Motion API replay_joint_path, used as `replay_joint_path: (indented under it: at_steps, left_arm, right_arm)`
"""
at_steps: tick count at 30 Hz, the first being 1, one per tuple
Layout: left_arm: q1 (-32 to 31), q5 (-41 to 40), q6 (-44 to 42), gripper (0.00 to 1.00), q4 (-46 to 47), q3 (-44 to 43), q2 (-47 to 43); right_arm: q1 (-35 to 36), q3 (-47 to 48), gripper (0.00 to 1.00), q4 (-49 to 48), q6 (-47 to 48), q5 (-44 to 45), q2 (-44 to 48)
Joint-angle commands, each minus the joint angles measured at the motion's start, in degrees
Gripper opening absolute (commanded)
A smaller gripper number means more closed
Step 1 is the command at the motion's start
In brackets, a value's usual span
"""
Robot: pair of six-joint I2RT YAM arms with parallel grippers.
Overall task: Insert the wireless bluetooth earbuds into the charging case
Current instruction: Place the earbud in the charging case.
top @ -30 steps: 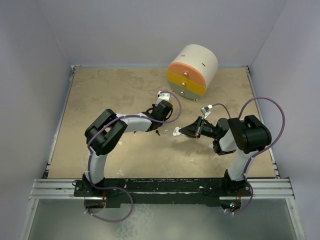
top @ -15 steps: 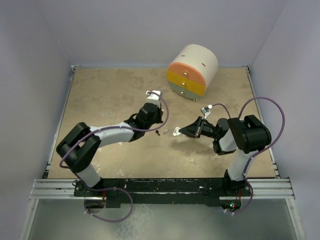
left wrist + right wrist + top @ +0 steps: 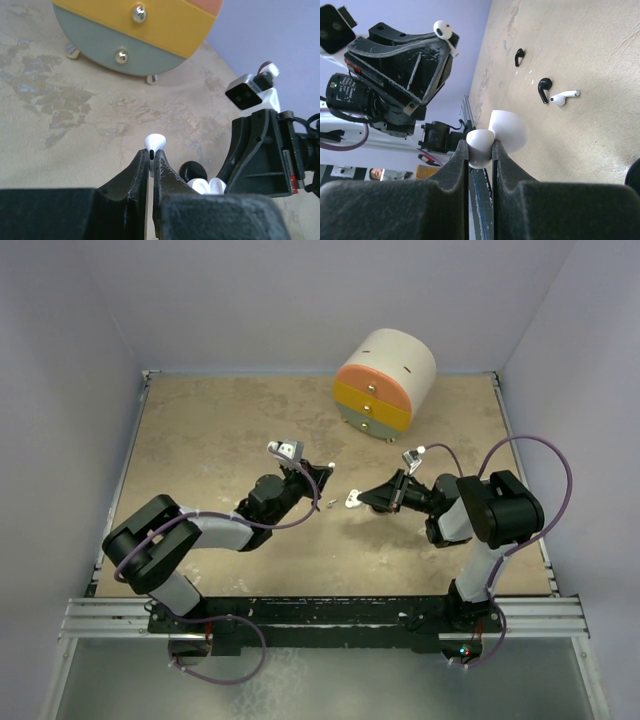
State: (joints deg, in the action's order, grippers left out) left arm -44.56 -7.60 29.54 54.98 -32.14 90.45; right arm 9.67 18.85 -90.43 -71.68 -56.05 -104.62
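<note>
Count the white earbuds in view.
2. One white earbud is pinched in the left end effector; another lies on the table beside a black earbud. More may be hidden.

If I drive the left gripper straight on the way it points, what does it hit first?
Likely the round cream-and-orange drawer unit, at its yellow middle drawer, with only bare table between. The right gripper sits right of that line. Depth is uncertain.
</note>
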Motion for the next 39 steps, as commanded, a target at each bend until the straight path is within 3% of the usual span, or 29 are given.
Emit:
replay_joint_path:
  at_steps: [1,9,36,39]
  left_arm:
    - [-1.69,-1.85,0.1,0.0,15.28,1.0,0.8]
    - [-6.2,-7.85,-4.02,0.0,18.27,0.74,2.12]
    - [-9.6,-7.29,-8.13,0.0,26.1,2.87,4.55]
    - [-10.33,-7.29,-9.05,0.0,31.0,3.9,6.18]
  right_arm:
    - [-0.27,1.45,0.0,-5.37,-1.72,1.22,1.44]
    - [-0.27,1.72,0.0,-8.51,-5.1,2.05,1.45]
    - [-0.27,1.82,0.0,-12.49,-8.61,0.45,1.44]
    - [-0.27,1.59,0.0,-15.3,-10.42,0.08,0.78]
